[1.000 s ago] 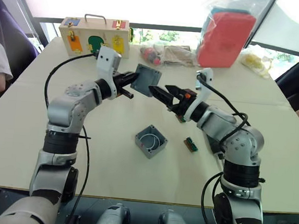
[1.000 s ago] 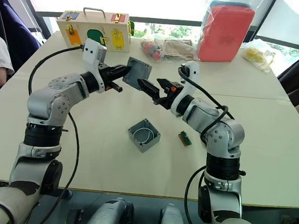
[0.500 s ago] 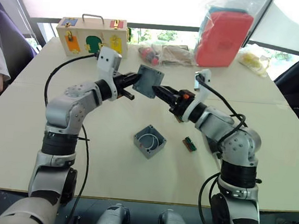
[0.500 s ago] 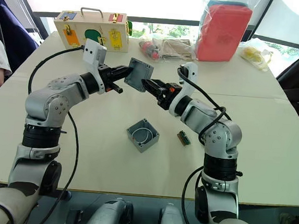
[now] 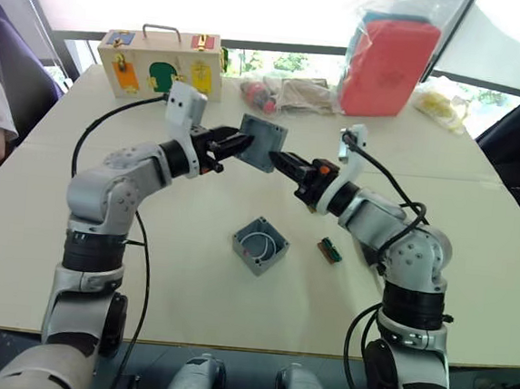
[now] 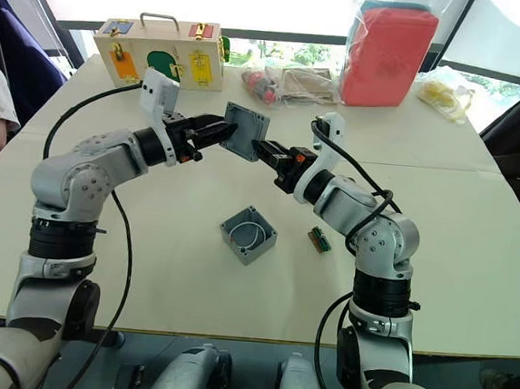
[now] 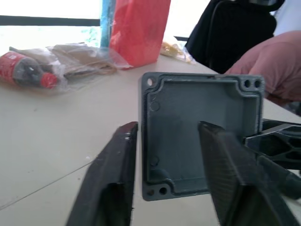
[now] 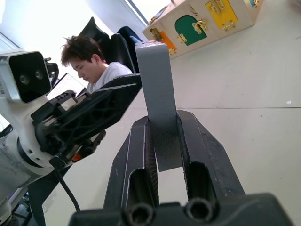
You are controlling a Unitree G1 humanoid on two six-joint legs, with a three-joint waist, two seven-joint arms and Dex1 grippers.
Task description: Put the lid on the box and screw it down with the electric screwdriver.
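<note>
Both grippers meet at the lid [image 5: 262,142], held upright above the table [image 5: 190,270]: left gripper [image 5: 243,144] straddles one edge, right gripper [image 8: 162,141] is clamped on the opposite edge. Below sits the open box [image 5: 261,245].

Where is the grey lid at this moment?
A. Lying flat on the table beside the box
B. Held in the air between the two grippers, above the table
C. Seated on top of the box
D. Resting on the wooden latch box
B: the lid is off the table, with the left gripper on one edge and the right gripper closed on the other, while the open box sits on the table below.
</note>
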